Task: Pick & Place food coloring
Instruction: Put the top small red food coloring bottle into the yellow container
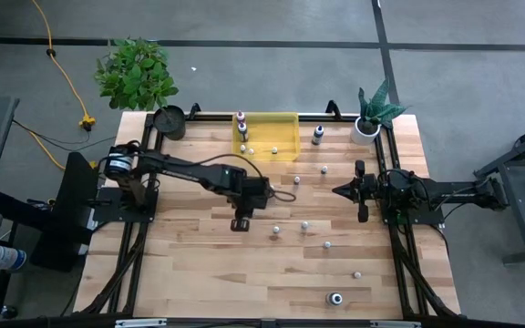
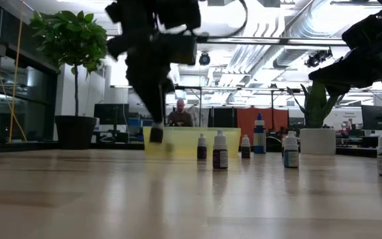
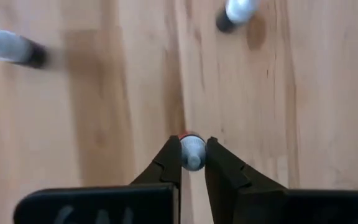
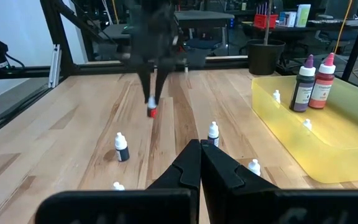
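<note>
Now left end effector [image 3: 193, 163] pinches food coloring bottle [image 3: 192, 149].

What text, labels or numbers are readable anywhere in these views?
None can be read.
Food coloring bottles: labels show as dark bands, too small to read.
Tall bottles in the yellow bin: purple and pink, no legible print.
Bottle held in the left gripper fingers: only its white cap shows.
Background room screens and signs: too blurred.

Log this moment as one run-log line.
left gripper: shut on red bottle, lifted | right gripper: shut, idle | bin: several bottles inside
</note>
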Controlling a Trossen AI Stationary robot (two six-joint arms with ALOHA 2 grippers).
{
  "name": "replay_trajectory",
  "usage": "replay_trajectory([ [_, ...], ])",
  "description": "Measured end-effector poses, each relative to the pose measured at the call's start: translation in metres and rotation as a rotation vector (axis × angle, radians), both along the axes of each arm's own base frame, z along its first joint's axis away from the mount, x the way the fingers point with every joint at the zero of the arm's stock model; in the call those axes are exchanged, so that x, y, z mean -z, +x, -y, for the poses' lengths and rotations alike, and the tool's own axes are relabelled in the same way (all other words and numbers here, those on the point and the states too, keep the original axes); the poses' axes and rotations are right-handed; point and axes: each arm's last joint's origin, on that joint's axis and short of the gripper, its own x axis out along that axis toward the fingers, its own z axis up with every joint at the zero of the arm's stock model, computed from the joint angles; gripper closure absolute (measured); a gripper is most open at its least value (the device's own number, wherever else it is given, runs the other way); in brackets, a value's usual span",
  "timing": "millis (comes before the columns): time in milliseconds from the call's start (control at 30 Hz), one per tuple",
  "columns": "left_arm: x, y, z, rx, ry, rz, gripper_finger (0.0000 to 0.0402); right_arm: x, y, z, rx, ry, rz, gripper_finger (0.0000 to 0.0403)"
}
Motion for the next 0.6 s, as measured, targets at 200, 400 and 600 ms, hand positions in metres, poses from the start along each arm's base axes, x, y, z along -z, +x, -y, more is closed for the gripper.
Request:
replay_trajectory([
  [200,-0.044,0.005,-0.018,-0.079,0.037,0.056,0.0374,0.000,0.000,0.000,0.000,0.000,0.000,0.0402],
  [400,-0.089,0.004,-0.048,-0.236,0.095,0.091,0.0374,0.000,0.000,0.000,0.000,0.000,0.001,0.0402],
  [600,-0.112,-0.003,-0.086,-0.396,0.183,0.107,0.0374,0.000,0.000,0.000,-0.001,0.000,0.000,0.0402],
])
